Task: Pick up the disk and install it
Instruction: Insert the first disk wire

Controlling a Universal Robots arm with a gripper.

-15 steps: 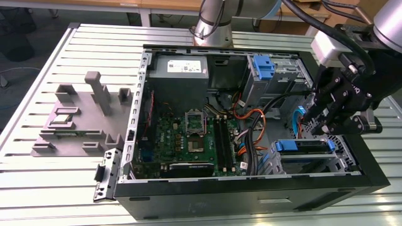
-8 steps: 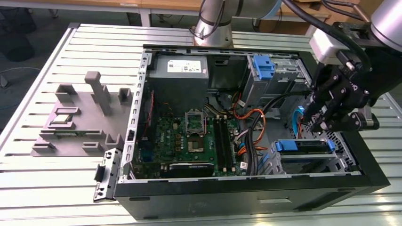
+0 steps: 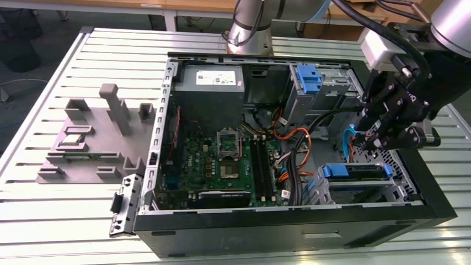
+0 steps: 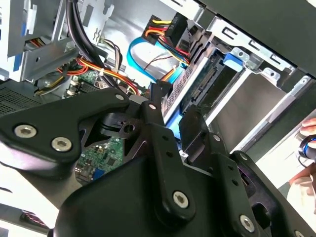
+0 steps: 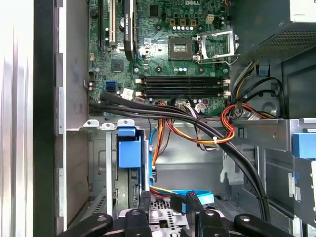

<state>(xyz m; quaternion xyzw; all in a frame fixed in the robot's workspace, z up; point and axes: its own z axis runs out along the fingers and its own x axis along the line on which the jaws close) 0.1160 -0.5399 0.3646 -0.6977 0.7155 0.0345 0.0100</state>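
Note:
My gripper (image 3: 372, 144) hangs over the open computer case, at the exterior view's right, just above the drive cage (image 3: 383, 190). In the second wrist view its fingers (image 4: 157, 112) sit beside the drive cage, with no disk between them. The gripper (image 4: 171, 117) is open and empty beside the cage's metal wall (image 4: 247, 103). In the first wrist view a silver perforated wall of the case (image 5: 160, 216) shows between the fingers. A blue carrier tab (image 3: 353, 170) tops the cage.
The motherboard (image 3: 220, 160) lies in the case, with black, orange and light blue cables (image 3: 301, 149) running close to the cage. A grey power-supply box (image 3: 213, 80) and a blue bracket (image 3: 309, 77) sit at the back. A grey fixture (image 3: 96, 138) stands on the slatted table (image 3: 66, 210).

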